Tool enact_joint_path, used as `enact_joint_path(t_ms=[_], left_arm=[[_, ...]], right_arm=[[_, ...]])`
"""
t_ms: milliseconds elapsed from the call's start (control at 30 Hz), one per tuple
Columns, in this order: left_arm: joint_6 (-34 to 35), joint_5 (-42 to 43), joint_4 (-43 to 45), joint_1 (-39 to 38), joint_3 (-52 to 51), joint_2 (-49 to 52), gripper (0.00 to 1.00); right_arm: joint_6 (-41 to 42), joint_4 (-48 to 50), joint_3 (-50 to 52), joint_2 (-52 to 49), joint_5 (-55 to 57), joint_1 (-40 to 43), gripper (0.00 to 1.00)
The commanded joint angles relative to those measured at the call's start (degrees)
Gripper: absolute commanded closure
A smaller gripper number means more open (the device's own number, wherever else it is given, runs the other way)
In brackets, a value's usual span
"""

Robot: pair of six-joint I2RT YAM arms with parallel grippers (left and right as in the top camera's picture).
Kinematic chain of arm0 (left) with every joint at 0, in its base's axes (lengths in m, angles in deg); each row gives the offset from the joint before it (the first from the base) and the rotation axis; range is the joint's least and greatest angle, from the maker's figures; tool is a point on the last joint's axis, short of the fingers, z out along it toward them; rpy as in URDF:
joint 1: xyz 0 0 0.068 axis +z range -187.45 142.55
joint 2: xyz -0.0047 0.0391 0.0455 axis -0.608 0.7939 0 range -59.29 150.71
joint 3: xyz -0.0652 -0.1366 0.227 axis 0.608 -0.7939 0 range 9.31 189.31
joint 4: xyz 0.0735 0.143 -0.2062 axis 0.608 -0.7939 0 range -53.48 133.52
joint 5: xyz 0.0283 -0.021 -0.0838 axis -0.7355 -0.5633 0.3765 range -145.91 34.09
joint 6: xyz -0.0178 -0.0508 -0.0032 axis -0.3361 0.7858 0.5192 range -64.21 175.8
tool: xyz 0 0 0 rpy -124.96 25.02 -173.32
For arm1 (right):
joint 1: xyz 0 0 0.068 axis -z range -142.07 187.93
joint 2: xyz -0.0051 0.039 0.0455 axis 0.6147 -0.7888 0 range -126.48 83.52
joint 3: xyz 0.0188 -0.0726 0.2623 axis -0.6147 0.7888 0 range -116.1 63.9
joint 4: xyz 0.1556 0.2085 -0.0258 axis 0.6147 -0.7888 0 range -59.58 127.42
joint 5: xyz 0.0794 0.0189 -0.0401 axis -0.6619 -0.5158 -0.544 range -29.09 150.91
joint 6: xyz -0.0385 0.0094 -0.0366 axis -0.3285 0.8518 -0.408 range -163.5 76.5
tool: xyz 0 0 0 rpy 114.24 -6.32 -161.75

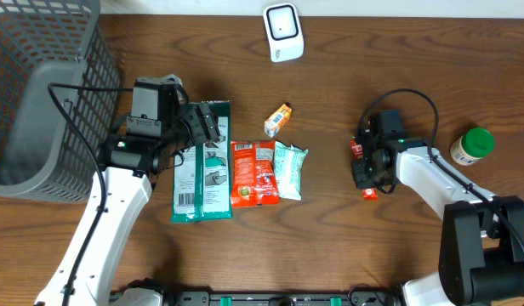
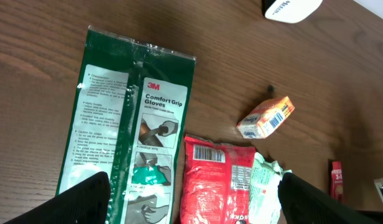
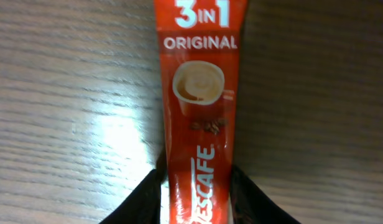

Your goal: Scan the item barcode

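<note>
While the left end effector [image 2: 194, 199] hangs released above the gloves pack [image 2: 129, 124] at 9 o'clock, the right end effector [image 3: 196, 186], at 3 o'clock, flanks the coffee sachet [image 3: 201, 93] on the desk [image 3: 67, 93], fingers [image 3: 142, 205] seemingly touching it; clamping cannot be told.

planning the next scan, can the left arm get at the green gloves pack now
Likely yes: the left end effector is open right over the gloves pack, nothing lies on top of it.
</note>
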Motion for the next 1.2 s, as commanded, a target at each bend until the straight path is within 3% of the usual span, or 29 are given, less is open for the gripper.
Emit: enact_joint_path(t_ms=[0,233,333,533,833,1167], left_arm=[[-0.96,-0.15,0.02,0.2,0.42,0.07,0.13],[-0.96,-0.15,0.02,0.2,0.42,0.07,0.14],[-0.96,-0.15,0.02,0.2,0.42,0.07,0.13],[-0.96,-0.15,0.02,0.2,0.42,0.07,0.14],[-0.96,-0.15,0.02,0.2,0.42,0.07,0.14],[-0.96,-0.15,0.02,0.2,0.42,0.07,0.13]], right_arm=[[-0.7,0.39,0.33,-0.31,0.39,-1.05,0.72],[-0.63,-0.09,0.35,-0.31,2.38,-1.66,0.84],[-0.63,-0.28,0.35,-0.31,2.71,-1.66,0.98],[-0.61,-1.79,-1.29,0.48,1.53,-1.66,0.99],[2.14,-11.23,-11.69,8.02,-2.86,-1.68,0.99],[6.4,-30.29,-32.87,9.77,-2.91,-1.81,0.99]])
